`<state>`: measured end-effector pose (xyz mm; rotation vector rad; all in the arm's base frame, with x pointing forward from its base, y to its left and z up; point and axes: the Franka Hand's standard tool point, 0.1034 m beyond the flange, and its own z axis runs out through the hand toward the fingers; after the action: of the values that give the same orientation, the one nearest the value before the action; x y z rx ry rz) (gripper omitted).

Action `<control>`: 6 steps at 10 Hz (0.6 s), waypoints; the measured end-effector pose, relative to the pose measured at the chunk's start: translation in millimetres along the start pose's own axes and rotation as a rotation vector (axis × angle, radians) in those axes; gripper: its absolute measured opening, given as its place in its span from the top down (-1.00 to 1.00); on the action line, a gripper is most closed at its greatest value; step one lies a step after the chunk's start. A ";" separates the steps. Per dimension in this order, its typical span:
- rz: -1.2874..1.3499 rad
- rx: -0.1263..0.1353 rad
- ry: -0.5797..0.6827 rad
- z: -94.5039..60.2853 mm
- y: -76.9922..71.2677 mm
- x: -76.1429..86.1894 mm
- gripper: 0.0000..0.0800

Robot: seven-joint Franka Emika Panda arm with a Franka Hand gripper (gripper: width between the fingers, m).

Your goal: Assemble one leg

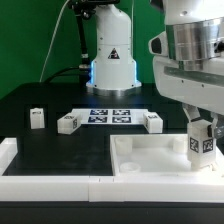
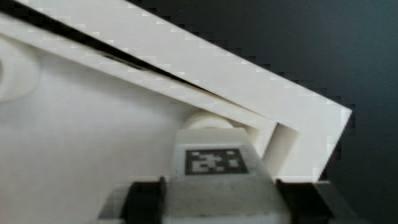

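Black table (image 1: pixel 60 100) fills the exterior view, with a white rail (image 1: pixel 50 184) along its near edge and a raised end at the exterior view's left.

The arm (image 1: pixel 190 45) comes in from the top on the exterior view's right. Its base (image 1: pixel 112 55) stands at the back centre.

The white tabletop (image 1: pixel 150 165) lies flat at the front, on the exterior view's right, rim up. In the wrist view we see 1 corner of it (image 2: pixel 107 130), with the rim running off diagonally.

The marker board (image 1: pixel 110 115) lies flat mid-table, between the base and the tabletop.

The gripper (image 1: pixel 201 128) points straight down over the tabletop's corner on the exterior view's right. It is closed most of the way. In the wrist view both dark fingers (image 2: pixel 146 200) press against opposite sides of the leg (image 2: pixel 217 160), so it is clamped, with the gripper (image 2: pixel 219 195) centred on it.

The leg (image 1: pixel 200 146) is upright in the grip, its tag facing the exterior camera, and its lower end sits inside the tabletop's rim line at that corner. We cannot tell whether it touches the tabletop or sits in a socket.

3 more legs lie loose on the table, all apart from the tabletop:
- left spare leg (image 1: pixel 37 118), well off to the exterior view's left
- middle spare leg (image 1: pixel 68 123), just beside the marker board's left edge
- right spare leg (image 1: pixel 152 121), just beside its right edge
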<state>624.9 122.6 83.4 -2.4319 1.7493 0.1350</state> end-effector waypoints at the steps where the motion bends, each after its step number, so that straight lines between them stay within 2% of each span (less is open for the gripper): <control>1: 0.094 0.000 -0.001 0.3 -0.1 -0.8 0.27; 3: 0.010 0.001 -0.002 0.3 -0.1 -0.9 0.25; 4: 0.000 0.000 -0.002 0.2 -0.2 -1.2 -0.19; 5: -0.064 -0.001 -0.003 -0.7 -0.8 -0.6 -0.53; 6: -0.209 -0.007 0.002 -1.0 -0.4 -0.2 -0.53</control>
<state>625.2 122.8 84.5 -2.6013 1.4849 0.1155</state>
